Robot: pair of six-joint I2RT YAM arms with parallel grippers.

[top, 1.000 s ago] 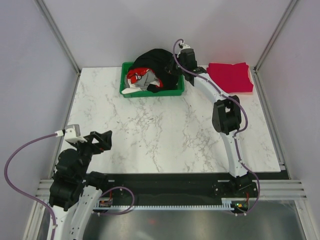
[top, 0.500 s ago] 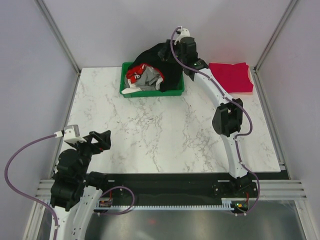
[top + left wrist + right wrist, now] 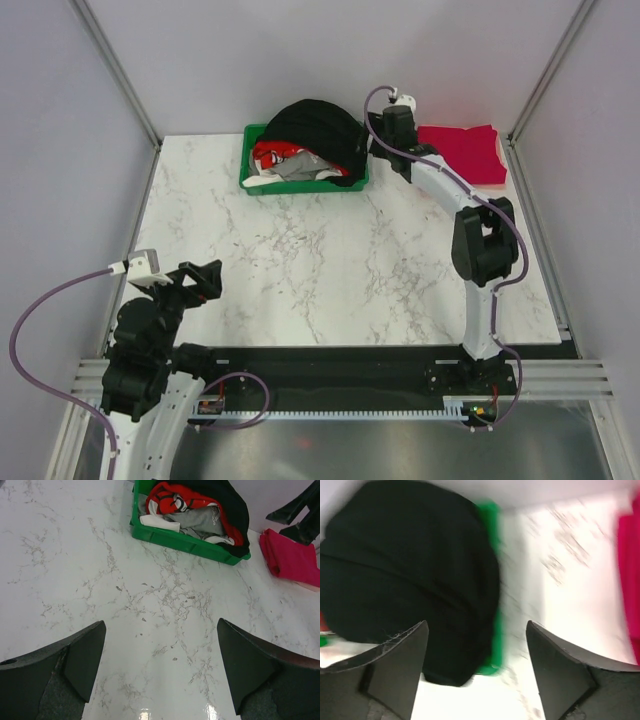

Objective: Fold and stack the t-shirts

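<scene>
The right tool [image 3: 476, 625] has just let go and stands wide and empty, so the black t-shirt [image 3: 315, 125] lies again on the heap in the green bin [image 3: 300, 184] at the far edge of the tabletop [image 3: 300, 260], probably needing a new grasp.

Left arm [image 3: 140, 335] first: chunky black joint housings over white shells, a small white camera block [image 3: 147, 263] at the wrist, a purple cable [image 3: 11, 345] curling off it. Right arm [image 3: 437, 180] now: slim white links, a bulky black elbow housing [image 3: 485, 250], its own purple cable [image 3: 367, 108] up top. Left fingers [image 3: 75, 660] and right fingers [image 3: 395, 665]: matte black wedges, edges faintly scuffed.
</scene>
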